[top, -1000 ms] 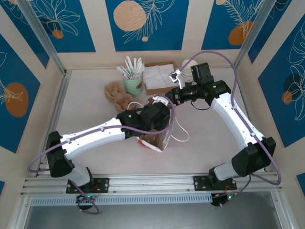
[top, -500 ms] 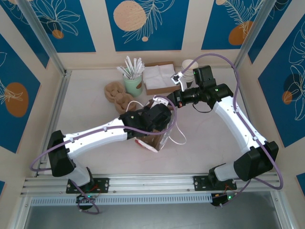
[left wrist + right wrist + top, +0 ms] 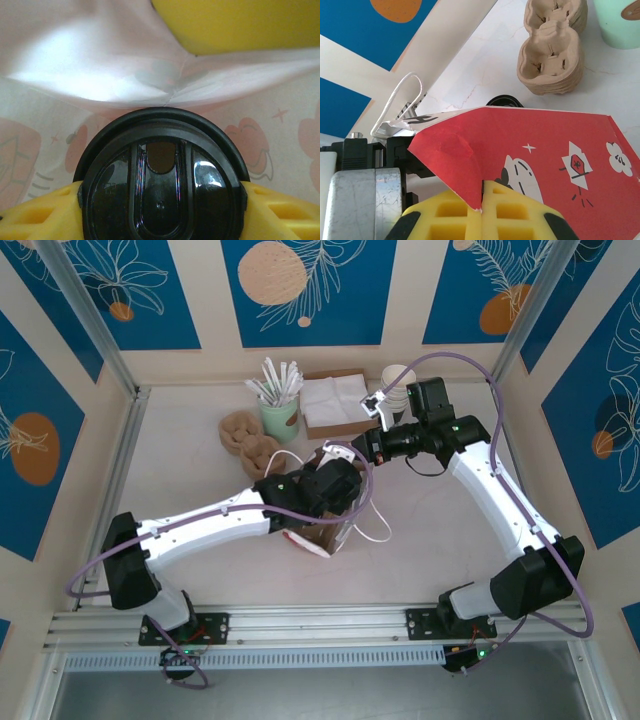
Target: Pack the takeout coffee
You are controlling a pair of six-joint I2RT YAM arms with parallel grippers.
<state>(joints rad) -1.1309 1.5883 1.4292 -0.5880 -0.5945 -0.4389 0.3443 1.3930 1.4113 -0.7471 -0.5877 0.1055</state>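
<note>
The job looks more than half done. The takeout coffee (image 3: pixel 160 185) is inside the paper bag (image 3: pixel 322 536), which sits in the middle of the table (image 3: pixel 190 475). The left gripper (image 3: pixel 160 196) has gone into the bag with it. Its yellow fingers (image 3: pixel 47 212) sit on both sides of the round black lid and hold the cup.

The right gripper (image 3: pixel 482 202) is closed tight on the red edge of the bag, so the mouth is held open.

What is probably left: set the cup on the bottom of the bag, let go, pull the left arm out, and then let go of the bag's edge. It cannot be told whether the cup stands on the bottom yet.

Each camera helps in its own way. The top camera gives the big picture: both arms meet at the bag, with the left arm reaching over its mouth. Far behind the bag are the brown cup trays (image 3: pixel 248 438), a green cup of sticks (image 3: pixel 280 418), napkins (image 3: pixel 335 400) and a stack of white cups (image 3: pixel 397 380).

The left wrist camera gives the close look inside the bag, with the lid in front and the pale bag wall behind it.

The right wrist camera gives the pinch on the red edge, a white string handle (image 3: pixel 402 100), and the trays on the far side.
</note>
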